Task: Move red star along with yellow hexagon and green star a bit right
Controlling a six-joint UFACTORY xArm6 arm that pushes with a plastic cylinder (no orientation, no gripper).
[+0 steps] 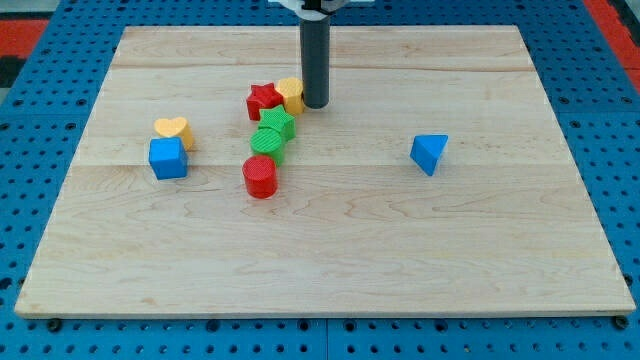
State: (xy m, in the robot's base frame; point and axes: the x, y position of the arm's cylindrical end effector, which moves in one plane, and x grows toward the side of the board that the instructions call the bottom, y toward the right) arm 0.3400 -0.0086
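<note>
The red star (263, 100) lies left of centre near the board's upper middle. The yellow hexagon (291, 94) touches its right side. The green star (276, 124) sits just below them, touching both. My tip (315, 104) rests on the board right beside the yellow hexagon's right edge, touching or nearly touching it. The dark rod rises straight up from there to the view's top.
A green cylinder (267, 144) and a red cylinder (259, 177) continue the line below the green star. A yellow heart (173, 129) and a blue cube (167, 158) sit at the left. A blue triangular block (429, 153) sits at the right. Wooden board (400, 260).
</note>
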